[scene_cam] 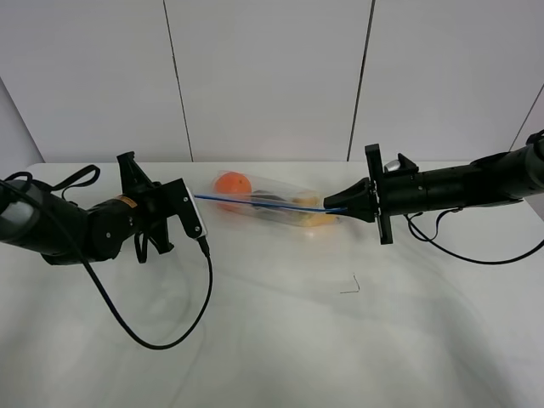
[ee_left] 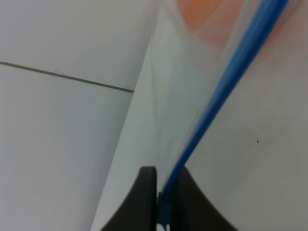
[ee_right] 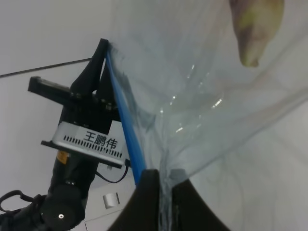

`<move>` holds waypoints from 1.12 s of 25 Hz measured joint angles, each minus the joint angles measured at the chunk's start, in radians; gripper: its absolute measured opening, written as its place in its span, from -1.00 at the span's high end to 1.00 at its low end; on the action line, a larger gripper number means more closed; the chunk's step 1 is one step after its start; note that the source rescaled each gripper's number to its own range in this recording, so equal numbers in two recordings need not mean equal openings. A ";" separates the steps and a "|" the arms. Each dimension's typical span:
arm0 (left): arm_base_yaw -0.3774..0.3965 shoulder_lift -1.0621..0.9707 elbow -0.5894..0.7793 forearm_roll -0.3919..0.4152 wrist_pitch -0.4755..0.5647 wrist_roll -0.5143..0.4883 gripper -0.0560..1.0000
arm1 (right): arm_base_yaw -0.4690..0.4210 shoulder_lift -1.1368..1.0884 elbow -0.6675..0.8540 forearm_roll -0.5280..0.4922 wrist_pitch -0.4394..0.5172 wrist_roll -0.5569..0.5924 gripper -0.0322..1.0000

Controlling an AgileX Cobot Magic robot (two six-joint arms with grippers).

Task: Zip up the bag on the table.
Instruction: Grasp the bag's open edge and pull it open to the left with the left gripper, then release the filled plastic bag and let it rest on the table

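Exterior high | left gripper [ee_left: 161, 195], right gripper [ee_right: 163, 192] each pinch a zipper [scene_cam: 255, 202] end | bag [scene_cam: 293, 218] taut between them

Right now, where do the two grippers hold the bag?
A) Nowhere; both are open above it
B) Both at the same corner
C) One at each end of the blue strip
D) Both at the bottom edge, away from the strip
C: the left gripper and the right gripper are each shut on one end of the blue strip, which stretches between them along the bag.
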 joint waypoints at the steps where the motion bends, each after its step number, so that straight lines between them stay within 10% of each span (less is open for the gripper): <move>1: 0.002 0.000 0.001 0.003 0.000 0.000 0.89 | 0.000 0.000 0.000 0.000 0.001 0.000 0.94; 13: 0.005 0.000 0.003 0.010 -0.002 -0.028 0.82 | 0.000 0.000 0.000 0.001 0.002 0.000 0.94; 21: 0.040 0.003 0.010 -0.032 -0.057 -0.207 -0.56 | -0.003 0.000 0.000 -0.012 0.004 0.001 0.94; 28: 0.116 0.011 0.011 -0.041 -0.091 -0.350 -0.75 | -0.003 0.000 0.000 -0.013 0.004 0.001 0.94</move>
